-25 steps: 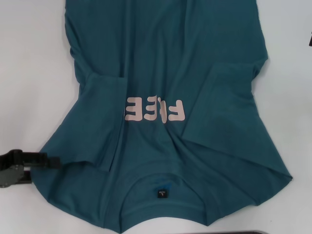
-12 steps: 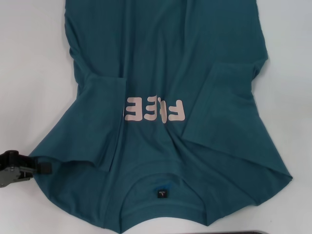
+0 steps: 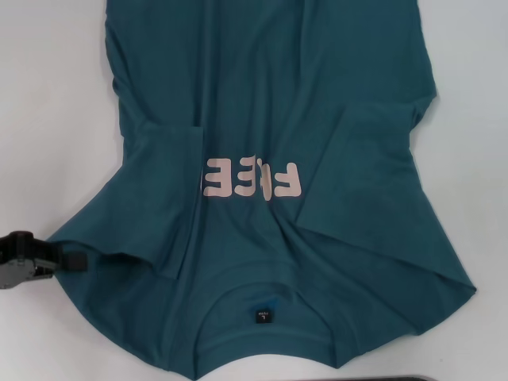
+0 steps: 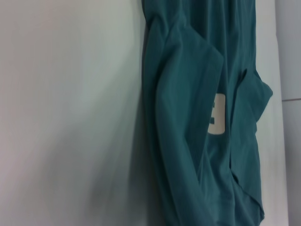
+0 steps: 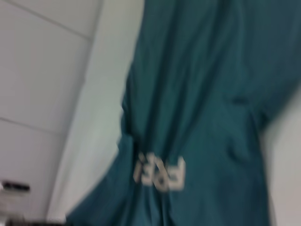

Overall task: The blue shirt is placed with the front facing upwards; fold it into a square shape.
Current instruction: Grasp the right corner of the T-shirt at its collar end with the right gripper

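The blue shirt [image 3: 270,95] lies spread on the white table [image 3: 48,119], front up, collar and dark neck label [image 3: 263,316] nearest me. Its pink letters [image 3: 254,179] read upside down. Both sleeves are folded inward over the body, the left one [image 3: 163,182] and the right one [image 3: 357,175]. My left gripper [image 3: 73,260] is low at the shirt's left shoulder edge, touching the cloth. The left wrist view shows the shirt [image 4: 188,117] side-on with one letter [image 4: 217,114]. From farther off, the right wrist view takes in the shirt [image 5: 202,94] and its letters [image 5: 159,173]. My right gripper is out of view.
Bare white table [image 3: 476,159] lies on both sides of the shirt. A dark strip [image 3: 413,379] runs along the near edge at the bottom right.
My left gripper drew back to the left off the shirt's shoulder, then rose slightly to the cloth's edge. The shoulder corner now reaches a little farther left.
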`<state>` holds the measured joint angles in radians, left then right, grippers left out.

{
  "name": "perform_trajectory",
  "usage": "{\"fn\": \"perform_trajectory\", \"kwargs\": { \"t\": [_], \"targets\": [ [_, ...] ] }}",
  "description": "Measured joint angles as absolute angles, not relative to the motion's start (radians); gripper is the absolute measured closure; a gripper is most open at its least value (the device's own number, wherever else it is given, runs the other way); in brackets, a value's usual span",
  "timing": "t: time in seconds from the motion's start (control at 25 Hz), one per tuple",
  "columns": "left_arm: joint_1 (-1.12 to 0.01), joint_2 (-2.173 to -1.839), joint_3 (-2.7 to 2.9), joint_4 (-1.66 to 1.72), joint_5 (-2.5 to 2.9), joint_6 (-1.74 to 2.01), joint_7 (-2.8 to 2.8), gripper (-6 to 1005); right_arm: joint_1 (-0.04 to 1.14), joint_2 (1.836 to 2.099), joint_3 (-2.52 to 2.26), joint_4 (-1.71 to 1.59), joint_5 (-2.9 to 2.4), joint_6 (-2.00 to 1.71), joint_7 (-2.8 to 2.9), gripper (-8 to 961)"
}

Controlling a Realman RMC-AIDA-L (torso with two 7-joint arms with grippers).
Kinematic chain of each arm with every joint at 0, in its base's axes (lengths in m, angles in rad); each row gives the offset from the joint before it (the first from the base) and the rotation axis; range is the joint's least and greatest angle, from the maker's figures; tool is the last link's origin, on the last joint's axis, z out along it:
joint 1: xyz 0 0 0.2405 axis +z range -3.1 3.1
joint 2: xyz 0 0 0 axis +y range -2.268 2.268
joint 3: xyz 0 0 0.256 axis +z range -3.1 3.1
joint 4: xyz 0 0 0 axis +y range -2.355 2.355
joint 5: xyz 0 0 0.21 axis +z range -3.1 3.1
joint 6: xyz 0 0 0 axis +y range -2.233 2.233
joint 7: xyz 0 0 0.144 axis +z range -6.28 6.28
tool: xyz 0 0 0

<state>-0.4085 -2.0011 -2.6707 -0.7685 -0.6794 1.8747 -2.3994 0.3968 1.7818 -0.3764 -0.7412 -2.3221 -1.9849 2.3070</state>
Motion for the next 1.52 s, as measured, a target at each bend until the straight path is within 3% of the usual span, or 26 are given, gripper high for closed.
{"fn": "perform_trajectory", "kwargs": {
  "t": [0.16,0.52,1.04,1.52],
  "targets": [
    [-0.423,-1.997,-2.674,-0.774,-0.680,1.869,-2.407,987,0.387,1.769,-0.461,-0.740,-2.394,-1.987,2.332,41],
    [-0.452,-1.984,-2.675,-0.781,-0.675,1.850,-2.416,987,0.430,1.789,-0.505,-0.663,-2.501,-1.982,2.317,42],
    [-0.450,-1.982,-2.675,-0.781,-0.679,1.834,-2.418,988,0.428,1.853,-0.511,-0.648,-2.526,-1.943,2.278,41],
    [-0.450,-1.982,-2.675,-0.781,-0.680,1.833,-2.419,987,0.435,1.874,-0.517,-0.637,-2.560,-1.897,2.291,41]
  ]
}}
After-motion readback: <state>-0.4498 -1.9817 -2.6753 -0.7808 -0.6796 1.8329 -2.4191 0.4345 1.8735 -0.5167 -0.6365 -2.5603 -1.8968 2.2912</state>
